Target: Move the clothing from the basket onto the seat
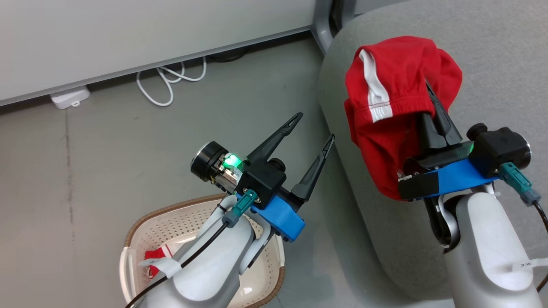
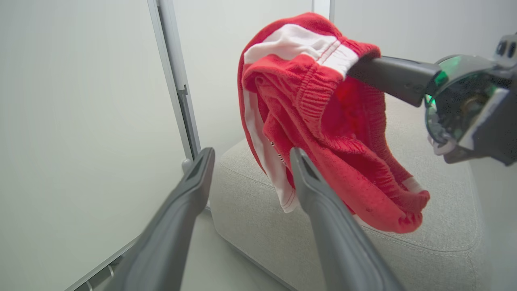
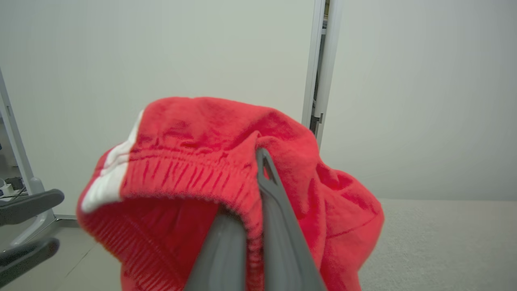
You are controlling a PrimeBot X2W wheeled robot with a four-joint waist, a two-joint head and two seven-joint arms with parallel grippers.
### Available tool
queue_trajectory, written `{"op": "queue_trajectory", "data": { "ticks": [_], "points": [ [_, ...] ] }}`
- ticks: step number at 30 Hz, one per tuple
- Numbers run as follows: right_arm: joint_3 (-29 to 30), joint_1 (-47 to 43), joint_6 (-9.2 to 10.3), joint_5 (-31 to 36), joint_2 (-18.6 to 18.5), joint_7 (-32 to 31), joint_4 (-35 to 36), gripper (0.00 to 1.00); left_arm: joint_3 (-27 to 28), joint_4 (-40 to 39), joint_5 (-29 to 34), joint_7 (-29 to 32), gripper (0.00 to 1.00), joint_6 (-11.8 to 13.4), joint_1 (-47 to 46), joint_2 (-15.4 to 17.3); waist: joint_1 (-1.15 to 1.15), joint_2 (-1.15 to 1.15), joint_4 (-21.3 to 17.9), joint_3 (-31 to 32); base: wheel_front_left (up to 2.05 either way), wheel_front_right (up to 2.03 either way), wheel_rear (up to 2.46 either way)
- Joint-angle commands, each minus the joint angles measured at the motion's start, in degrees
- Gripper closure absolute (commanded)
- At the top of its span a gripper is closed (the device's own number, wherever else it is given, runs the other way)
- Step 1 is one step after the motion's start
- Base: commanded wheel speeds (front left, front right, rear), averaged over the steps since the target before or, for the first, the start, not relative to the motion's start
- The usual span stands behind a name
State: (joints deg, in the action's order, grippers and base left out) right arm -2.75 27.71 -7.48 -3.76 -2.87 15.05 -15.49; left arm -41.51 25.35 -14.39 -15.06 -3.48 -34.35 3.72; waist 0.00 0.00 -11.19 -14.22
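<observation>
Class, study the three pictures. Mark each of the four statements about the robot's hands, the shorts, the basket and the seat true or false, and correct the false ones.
1. The right hand is shut on the red shorts. True.
2. The left hand grips a garment. False: it is open and holds nothing.
3. The basket is empty. False: red and white cloth lies in it.
4. The basket stands on the floor beside the seat. True.
</observation>
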Motion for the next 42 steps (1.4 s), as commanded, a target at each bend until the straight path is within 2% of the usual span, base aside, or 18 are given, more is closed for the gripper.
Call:
{"op": "queue_trajectory", "data": {
  "ticks": [1, 14, 23, 28, 34, 42],
  "points": [
    [0.3, -0.7, -0.03, 0.4, 0.0, 0.2, 0.4, 1.0, 0.3, 0.1, 0.5, -0.2, 0.0, 0.0, 0.2, 0.3, 0.0, 0.0, -1.0, -0.6, 0.0, 0.0, 0.0],
    [5.7, -3.5, -0.03, 1.5, 0.0, 0.2, 3.3, 1.0, 0.2, 1.4, 1.5, -0.2, 0.0, -1.5, -0.4, 0.5, 0.0, 0.0, -8.6, -2.3, 0.0, 0.0, 0.0],
    [9.2, -6.6, -0.03, 1.1, 0.0, 0.2, 4.7, 1.0, -0.7, 2.3, 1.9, -0.2, 0.0, -2.2, -0.9, 0.1, 0.0, 0.0, -12.3, -2.9, 0.0, 0.0, 0.0],
    [10.3, -6.7, -0.03, 0.9, 0.0, 0.2, 5.6, 1.0, -0.6, 1.9, 1.8, -0.2, 0.0, -2.4, -1.2, 0.0, 0.0, 0.0, -12.4, -3.5, 0.0, 0.0, 0.0],
    [12.3, -2.4, -0.03, 1.5, -0.3, 0.2, 7.1, 1.0, 0.7, 0.8, 2.5, -0.2, 0.0, -2.2, -2.2, 0.5, 0.0, 0.0, -11.7, -5.5, 0.0, 0.0, 0.0],
    [16.6, 9.7, -0.03, 0.3, -5.1, 0.2, 7.3, 1.0, 1.1, -0.1, 4.2, -0.2, 0.0, -1.8, -5.6, 1.0, 0.0, 0.0, -9.3, -12.6, 0.0, 0.0, 0.0]
  ]
}}
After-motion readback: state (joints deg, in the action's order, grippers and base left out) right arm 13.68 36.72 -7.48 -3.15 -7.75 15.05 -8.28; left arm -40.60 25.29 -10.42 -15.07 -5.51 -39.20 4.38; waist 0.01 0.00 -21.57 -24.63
